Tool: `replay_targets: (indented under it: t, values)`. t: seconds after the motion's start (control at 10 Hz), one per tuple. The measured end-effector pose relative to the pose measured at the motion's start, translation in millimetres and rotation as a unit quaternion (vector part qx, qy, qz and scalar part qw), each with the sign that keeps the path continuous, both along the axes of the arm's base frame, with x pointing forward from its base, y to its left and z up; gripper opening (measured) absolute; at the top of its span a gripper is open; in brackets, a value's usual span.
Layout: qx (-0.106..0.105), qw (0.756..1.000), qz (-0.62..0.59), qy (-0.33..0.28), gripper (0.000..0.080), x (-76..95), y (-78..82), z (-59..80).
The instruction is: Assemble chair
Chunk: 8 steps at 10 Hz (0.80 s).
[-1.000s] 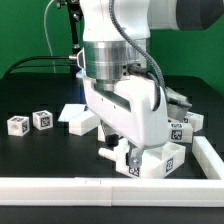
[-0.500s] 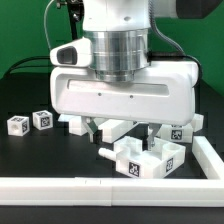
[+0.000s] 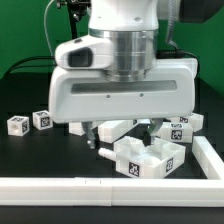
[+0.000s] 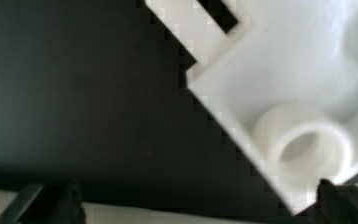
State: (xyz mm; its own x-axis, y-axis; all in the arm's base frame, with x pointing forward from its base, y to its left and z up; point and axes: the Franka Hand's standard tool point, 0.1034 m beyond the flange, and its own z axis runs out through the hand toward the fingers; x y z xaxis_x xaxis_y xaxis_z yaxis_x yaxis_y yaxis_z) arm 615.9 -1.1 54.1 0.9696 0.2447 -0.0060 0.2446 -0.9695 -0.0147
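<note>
The claw (image 3: 120,133) hangs wide open with nothing in its grip, fingertips (image 4: 51,205) well apart over the black surface (image 3: 40,150). Beneath it a blocky chair panel (image 3: 150,158) lies near the surface's near corner at the exterior view's right, just beside the white rail (image 3: 90,185). Two small tagged blocks (image 3: 42,120) stand toward the exterior view's left edge, with bare surface around them.

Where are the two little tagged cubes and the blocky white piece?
Cube farther toward the exterior view's left (image 3: 18,125): exterior view, tagged face.
Neighbour cube (image 3: 42,120): exterior view, tagged face.
Blocky white piece (image 3: 153,165): exterior view, front wall.
</note>
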Motion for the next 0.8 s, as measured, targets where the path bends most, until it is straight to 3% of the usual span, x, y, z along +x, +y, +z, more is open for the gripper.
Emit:
replay_targets:
  t: [0.1, 0.5, 0.8]
  values:
    - [0.007, 0.997, 0.076, 0.022, 0.0649, -6.5, -1.8, -2.9]
    - [-0.012, 0.987, 0.162, 0.015, 0.0649, -6.5, -12.4, -3.1]
    - [-0.014, 0.991, 0.133, 0.018, 0.0649, -12.1, 7.3, -28.4]
